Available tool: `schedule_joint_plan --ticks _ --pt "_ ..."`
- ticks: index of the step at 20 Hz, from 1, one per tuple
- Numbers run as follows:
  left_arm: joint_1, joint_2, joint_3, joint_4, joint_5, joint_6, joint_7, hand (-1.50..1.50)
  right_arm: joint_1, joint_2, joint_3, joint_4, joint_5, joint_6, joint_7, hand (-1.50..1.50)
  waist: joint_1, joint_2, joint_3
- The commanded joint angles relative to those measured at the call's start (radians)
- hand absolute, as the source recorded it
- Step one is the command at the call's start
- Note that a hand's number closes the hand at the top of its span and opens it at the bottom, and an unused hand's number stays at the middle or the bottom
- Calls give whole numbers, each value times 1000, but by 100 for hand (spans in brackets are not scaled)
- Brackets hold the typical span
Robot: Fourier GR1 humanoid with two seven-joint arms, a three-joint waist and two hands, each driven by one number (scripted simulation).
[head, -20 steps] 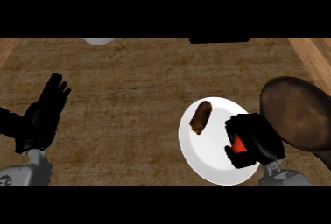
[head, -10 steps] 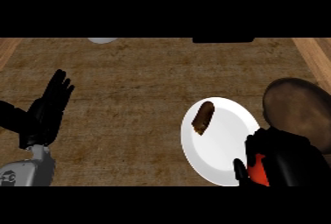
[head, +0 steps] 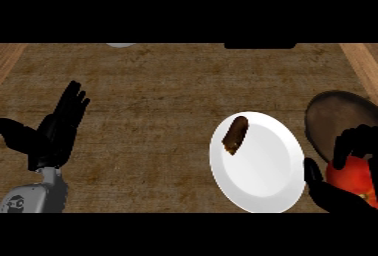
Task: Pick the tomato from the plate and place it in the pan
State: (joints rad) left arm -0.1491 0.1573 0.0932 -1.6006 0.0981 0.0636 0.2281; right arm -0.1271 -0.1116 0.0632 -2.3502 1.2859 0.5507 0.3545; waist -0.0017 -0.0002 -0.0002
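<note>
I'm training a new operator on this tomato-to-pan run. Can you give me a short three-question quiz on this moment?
1. True or false: the tomato lies on the plate.
2. Which hand holds the tomato: A) left hand B) right hand?
3. Fill in: the brown item lies on the ____.

Key: 1. False, it is held off the plate's right rim, near the pan. 2. B; the left rests open at the view's left. 3. plate.
</note>
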Motion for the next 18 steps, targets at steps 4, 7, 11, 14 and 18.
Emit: schedule_joint_plan --ticks 4,7,11,14,18 --pt "7 -1 -1 -41 6 0 38 0 -124 -124 -419 200 -249 -59 -143 150 5 0 1" --pt "-46 7 6 -10 0 7 54 0 -124 -200 -576 332 -363 -133 -265 150 -3 1 2" --pt "-22 7 13 31 -2 -18 0 0 -83 -234 -593 508 -367 -258 -384 150 1 1 1" --pt "-37 -12 -12 29 -21 2 26 0 -135 -259 -563 769 -308 -417 -505 150 14 6 2" --pt "8 -14 6 16 2 -22 -27 0 -158 -267 -573 937 -361 -473 -604 150 13 3 1"
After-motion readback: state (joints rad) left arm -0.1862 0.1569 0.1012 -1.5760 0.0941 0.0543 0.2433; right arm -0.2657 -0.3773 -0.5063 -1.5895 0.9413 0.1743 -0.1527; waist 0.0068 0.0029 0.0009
